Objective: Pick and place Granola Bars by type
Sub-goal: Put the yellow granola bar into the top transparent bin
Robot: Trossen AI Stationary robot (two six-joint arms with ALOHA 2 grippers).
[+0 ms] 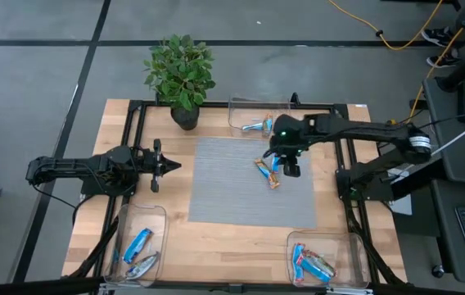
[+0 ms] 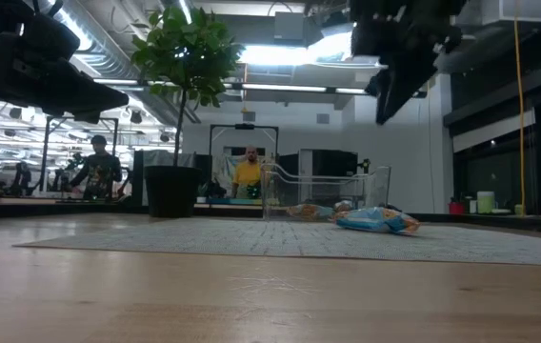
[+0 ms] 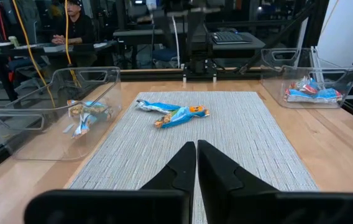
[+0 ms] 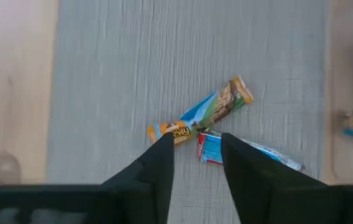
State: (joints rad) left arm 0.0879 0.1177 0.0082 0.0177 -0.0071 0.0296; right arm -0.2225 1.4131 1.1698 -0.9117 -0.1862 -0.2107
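Two glossy foil bars (image 1: 270, 172) lie touching on the ribbed grey mat (image 1: 224, 192), near its right edge, with bare weave open to their left, beyond which the left gripper (image 1: 167, 165) waits pressed shut, while the right gripper (image 1: 291, 170) hangs spread just beside them.

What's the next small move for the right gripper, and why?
Probably straight down. The right gripper is open above the two bars left on the grey mat, roughly over where the orange-ended bar meets the blue bar. The left gripper waits shut.
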